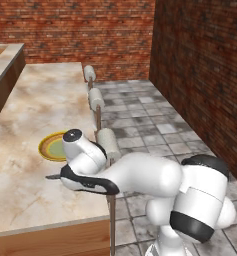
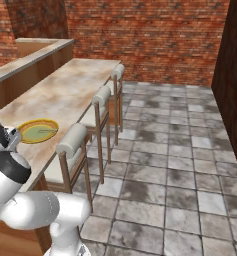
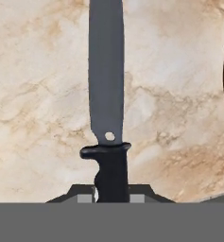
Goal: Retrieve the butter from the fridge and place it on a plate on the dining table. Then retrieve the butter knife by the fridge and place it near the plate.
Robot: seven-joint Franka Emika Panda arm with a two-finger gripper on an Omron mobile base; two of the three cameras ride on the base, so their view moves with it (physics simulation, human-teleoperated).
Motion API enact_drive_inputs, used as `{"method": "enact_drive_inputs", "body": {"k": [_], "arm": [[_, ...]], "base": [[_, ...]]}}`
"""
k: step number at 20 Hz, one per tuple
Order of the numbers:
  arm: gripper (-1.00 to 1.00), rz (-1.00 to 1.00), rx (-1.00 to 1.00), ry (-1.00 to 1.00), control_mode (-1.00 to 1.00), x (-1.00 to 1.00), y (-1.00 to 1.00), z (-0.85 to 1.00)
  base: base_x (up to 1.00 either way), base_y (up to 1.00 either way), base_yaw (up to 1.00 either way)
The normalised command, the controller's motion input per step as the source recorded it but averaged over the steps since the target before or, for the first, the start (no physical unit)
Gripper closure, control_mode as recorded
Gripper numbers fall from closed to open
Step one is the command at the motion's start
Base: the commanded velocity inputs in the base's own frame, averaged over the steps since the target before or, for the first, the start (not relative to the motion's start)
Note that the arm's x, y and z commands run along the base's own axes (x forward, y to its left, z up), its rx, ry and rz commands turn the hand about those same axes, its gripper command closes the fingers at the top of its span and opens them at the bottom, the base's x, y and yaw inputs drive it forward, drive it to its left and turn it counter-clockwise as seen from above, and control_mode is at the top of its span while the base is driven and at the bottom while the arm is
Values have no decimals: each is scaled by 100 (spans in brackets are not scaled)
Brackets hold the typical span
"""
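Gripping the butter knife (image 3: 107, 85) by its dark handle, the hand (image 3: 111, 194) hovered over the worktop (image 1: 25, 130), beside the plate (image 1: 52, 146).

stools (image 2: 85, 145): three in a row, pale cushions, wood frames | floor (image 2: 180, 165): grey mottled tiles | walls (image 2: 145, 35): red brick | counter (image 2: 37, 60): wood-sided, far left

The white arm (image 1: 155, 175) reaches low and leftward from its base, elbow bent, forearm stretched out over the near end of the dining table (image 1: 20, 150) by its stool-side edge; the gripper (image 3: 111, 191) is clamped on the butter knife (image 3: 106, 94) at its dark handle, blade pointing left.
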Motion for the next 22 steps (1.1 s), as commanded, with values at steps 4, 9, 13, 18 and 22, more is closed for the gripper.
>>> {"method": "enact_drive_inputs", "body": {"k": [4,9,13,18,22], "arm": [[100,0,0,-5,-100,26,0,-18],[100,0,0,-11,-100,7,0,-22],[100,0,0,-7,-100,2,0,-7],[100,0,0,-6,-100,0,0,-7],[100,0,0,1,-100,6,0,-11]], "base": [[0,0,0],[0,0,0],[0,0,0],[0,0,0],[0,0,0]]}}
